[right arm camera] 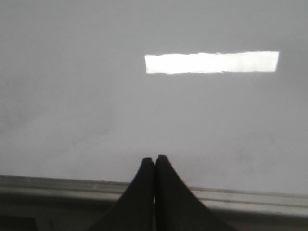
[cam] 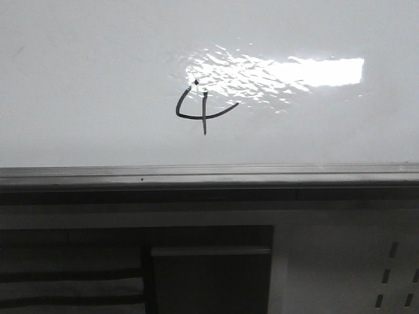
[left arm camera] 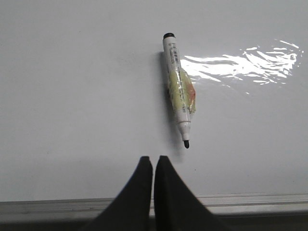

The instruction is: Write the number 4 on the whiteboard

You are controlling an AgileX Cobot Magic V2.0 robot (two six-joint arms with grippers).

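A thin black open-topped number 4 (cam: 203, 111) is drawn on the glossy whiteboard (cam: 78, 78), just left of the rippled light reflection. No gripper shows in the front view. In the left wrist view a white marker (left arm camera: 177, 86) with yellow tape round its barrel lies on the whiteboard (left arm camera: 72, 96), uncapped, its black tip pointing towards my left gripper (left arm camera: 153, 158). That gripper is shut and empty, a short way from the tip. My right gripper (right arm camera: 155, 157) is shut and empty over the whiteboard (right arm camera: 72, 96).
A grey metal edge rail (cam: 209, 175) runs along the board's near edge, also in the left wrist view (left arm camera: 250, 199) and the right wrist view (right arm camera: 250, 197). Below it stands a dark cabinet panel (cam: 209, 281) and a dark grey slotted panel (cam: 393, 268).
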